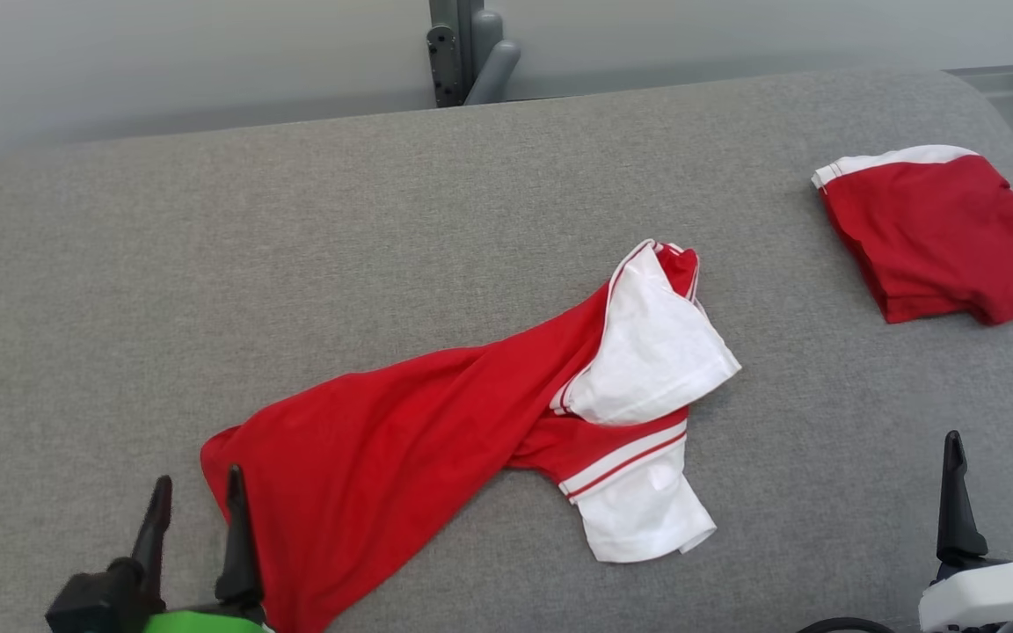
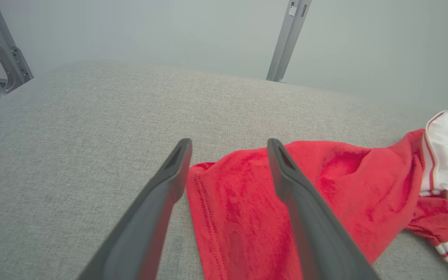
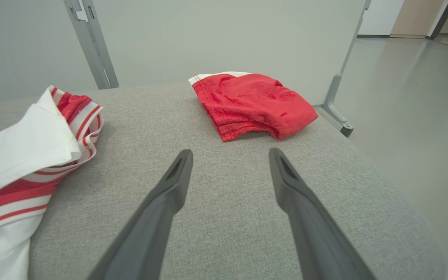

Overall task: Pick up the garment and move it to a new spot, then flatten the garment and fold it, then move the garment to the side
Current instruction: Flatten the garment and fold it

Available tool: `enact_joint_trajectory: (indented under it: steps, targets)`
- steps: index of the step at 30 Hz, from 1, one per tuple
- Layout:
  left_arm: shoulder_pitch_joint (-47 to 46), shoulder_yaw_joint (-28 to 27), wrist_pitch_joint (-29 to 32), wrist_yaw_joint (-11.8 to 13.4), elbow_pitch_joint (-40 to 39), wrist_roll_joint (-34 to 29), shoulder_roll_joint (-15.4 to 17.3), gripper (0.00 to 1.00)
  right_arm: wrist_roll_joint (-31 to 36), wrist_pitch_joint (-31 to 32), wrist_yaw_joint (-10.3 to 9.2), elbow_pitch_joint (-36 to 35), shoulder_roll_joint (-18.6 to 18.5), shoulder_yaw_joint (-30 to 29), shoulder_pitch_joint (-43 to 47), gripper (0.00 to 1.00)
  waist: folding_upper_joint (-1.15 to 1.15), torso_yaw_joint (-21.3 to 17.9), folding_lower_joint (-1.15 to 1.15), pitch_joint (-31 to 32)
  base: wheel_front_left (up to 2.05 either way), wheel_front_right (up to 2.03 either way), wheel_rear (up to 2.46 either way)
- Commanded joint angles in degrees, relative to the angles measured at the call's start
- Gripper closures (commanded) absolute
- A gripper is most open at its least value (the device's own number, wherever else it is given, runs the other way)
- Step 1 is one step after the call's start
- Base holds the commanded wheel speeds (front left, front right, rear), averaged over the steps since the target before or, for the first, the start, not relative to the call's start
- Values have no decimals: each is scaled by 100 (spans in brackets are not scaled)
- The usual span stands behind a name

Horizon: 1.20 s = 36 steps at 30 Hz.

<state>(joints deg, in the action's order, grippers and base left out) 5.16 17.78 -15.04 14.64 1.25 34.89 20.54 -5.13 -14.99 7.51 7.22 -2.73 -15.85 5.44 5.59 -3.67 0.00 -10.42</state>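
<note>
Garment (image 1: 401,440): red shirt with white sleeves and red-and-white striped trim, lying crumpled and twisted across the middle of the grey padded surface (image 1: 207,264). The red body runs from the near left up toward the centre. One white sleeve is bunched on top at the far end, and the other is spread flat on the near side.

Left gripper (image 1: 199,476): at the lower left of the head view, fingers spread, holding nothing. The garment's near-left hem corner lies right at this gripper. In the left wrist view the stitched hem edge sits between the two fingers, and the right-hand finger crosses over the red cloth. Neither finger touches the fabric.

Right gripper (image 1: 991,440): at the lower right of the head view, fingers spread, holding nothing, over bare grey surface. It is apart from the garment, whose white sleeves lie to its left.

Folded garment (image 1: 937,237): a second red piece with a white band, folded into a compact stack at the far right of the surface, well apart from the first.

Metal post (image 1: 467,53): grey upright with a bracket, behind the far edge of the surface against a pale wall.

Nothing lies between either gripper and the garment.
</note>
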Motion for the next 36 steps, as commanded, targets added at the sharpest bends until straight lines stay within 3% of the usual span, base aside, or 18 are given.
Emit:
enact_joint_trajectory:
  steps: [1,4,5,8,13,19,27,36]
  targets:
    - [294,-160,-12,-166,-21,-336,-322,0,-23,-6,-4,-81,-11,17,80,0,0,167,0,52,0,0,0]
    - [469,-460,-15,-516,-35,-919,-785,0,-5,-6,-5,-137,-14,17,136,0,0,321,0,156,0,0,0]
    - [469,-460,-15,-516,-35,-919,-785,0,-5,-6,-5,-137,-14,17,136,0,0,321,0,156,0,0,0]
    - [785,-755,-14,-884,55,-1338,-1183,0,4,-6,-5,-79,-14,38,255,0,0,512,0,382,0,0,0]
    - [1058,-1099,-16,-1361,199,-1820,-1533,0,41,-6,-5,-46,-10,177,264,0,0,797,0,558,0,0,0]
    - [1176,-1354,-15,-1715,363,-2026,-1695,0,68,-6,-5,-13,-16,462,118,0,0,937,0,646,0,0,0]
    - [1011,-1285,-16,-1889,605,-2181,-1731,0,262,-4,-5,537,-16,1181,-357,0,0,963,0,536,0,0,0]
    - [-24,-808,1052,-2125,1207,-1834,-1639,0,407,581,-5,1539,-364,1562,-1808,0,0,1127,0,-276,0,0,0]
